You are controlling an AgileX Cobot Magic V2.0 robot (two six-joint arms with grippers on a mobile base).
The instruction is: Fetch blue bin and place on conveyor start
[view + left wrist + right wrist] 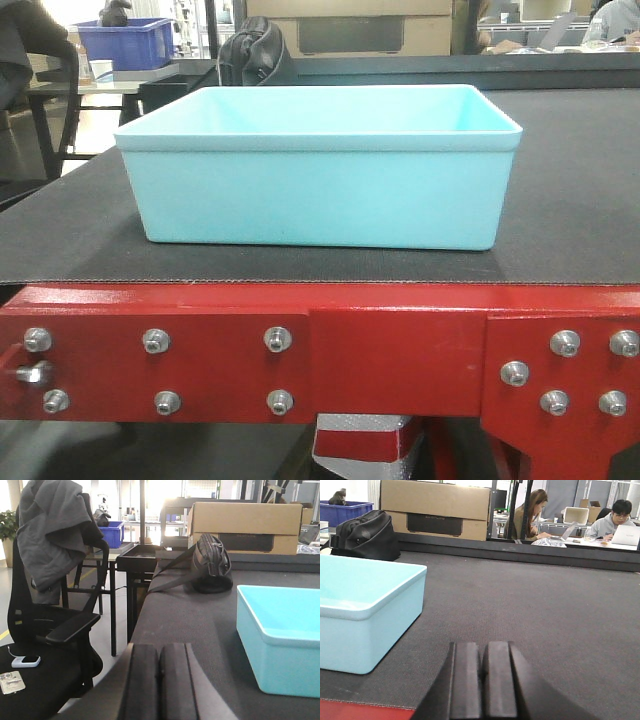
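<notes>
The blue bin (318, 165) stands upright and empty on the dark-grey belt, just behind the red bolted frame of the conveyor start (400, 345). Neither gripper appears in the front view. In the left wrist view the bin (280, 635) lies to the right of my left gripper (160, 650), which is shut with nothing between its fingers and apart from the bin. In the right wrist view the bin (365, 610) sits to the left of my right gripper (484, 647), also shut on nothing, low over the belt near the red edge.
A black bag (210, 565) lies on the belt behind the bin, with a cardboard box (245, 527) beyond it. An office chair with a grey jacket (50, 605) stands left of the conveyor. A dark-blue crate (125, 42) sits on a far table. People work at desks (615, 522).
</notes>
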